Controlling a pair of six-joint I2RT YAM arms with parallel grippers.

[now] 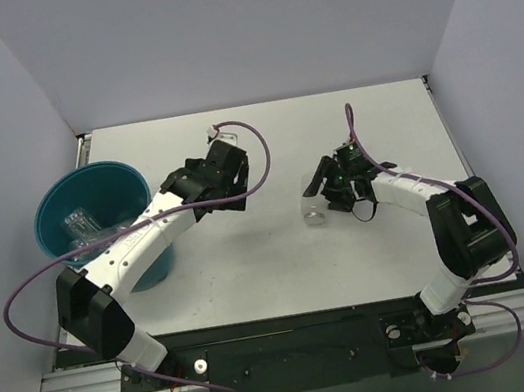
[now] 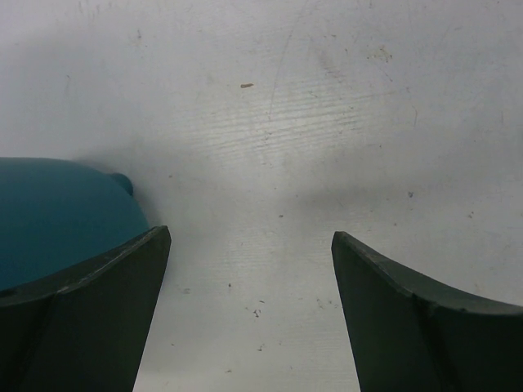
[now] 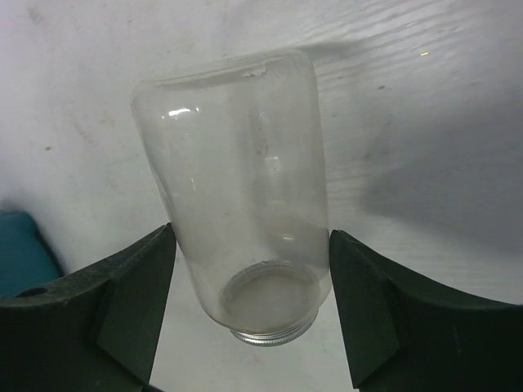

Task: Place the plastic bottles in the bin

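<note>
The teal bin (image 1: 90,201) stands at the left of the table, and clear plastic bottles lie inside it. My right gripper (image 1: 322,188) is near the table's middle, shut on a clear unlabelled bottle (image 1: 315,211). In the right wrist view that bottle (image 3: 237,171) sits between both fingers, mouth end toward the camera, and the gripper (image 3: 248,245) touches its sides. My left gripper (image 1: 226,202) is open and empty over bare table, just right of the bin. In the left wrist view the gripper (image 2: 251,245) has wide-apart jaws, with the bin's wall (image 2: 57,212) at the left.
The white table (image 1: 282,253) is walled by grey panels at the back and sides. The bin's edge (image 3: 20,253) shows at the far left of the right wrist view. Purple cables loop over both arms.
</note>
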